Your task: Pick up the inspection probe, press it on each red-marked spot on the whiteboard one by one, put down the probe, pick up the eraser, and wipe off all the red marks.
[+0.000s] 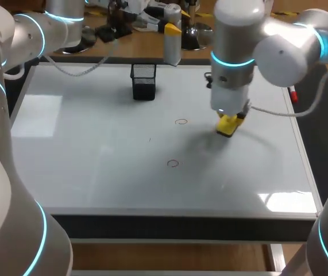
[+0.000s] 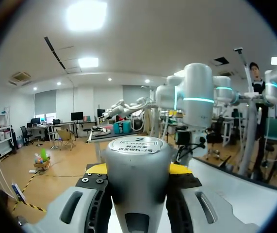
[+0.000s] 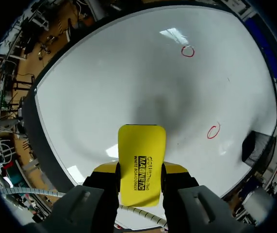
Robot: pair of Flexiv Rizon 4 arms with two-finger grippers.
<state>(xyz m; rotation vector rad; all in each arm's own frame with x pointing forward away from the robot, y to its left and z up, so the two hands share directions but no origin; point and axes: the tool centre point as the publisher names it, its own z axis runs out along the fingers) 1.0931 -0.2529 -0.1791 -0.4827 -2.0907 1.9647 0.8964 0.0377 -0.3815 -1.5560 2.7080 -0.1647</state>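
Eraser (image 3: 142, 145) is pinched lengthwise in the right gripper (image 3: 140, 170) over the whiteboard (image 1: 95, 161). Both red marks (image 1: 181, 122) lie to its left. Probe (image 2: 137, 189) is clamped in the left gripper (image 2: 138, 168).

Yellow eraser (image 3: 142, 145) was clamped in right gripper (image 3: 139, 171) over whiteboard (image 1: 95, 172); contact unclear. Red ring (image 1: 181, 122) and second ring (image 1: 173, 163) were unwiped. Silver cylindrical probe (image 2: 137, 194) sat in left gripper (image 2: 138, 168).

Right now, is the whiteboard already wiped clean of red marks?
No, two red circle marks show on the white whiteboard, ahead of the yellow rectangular eraser.
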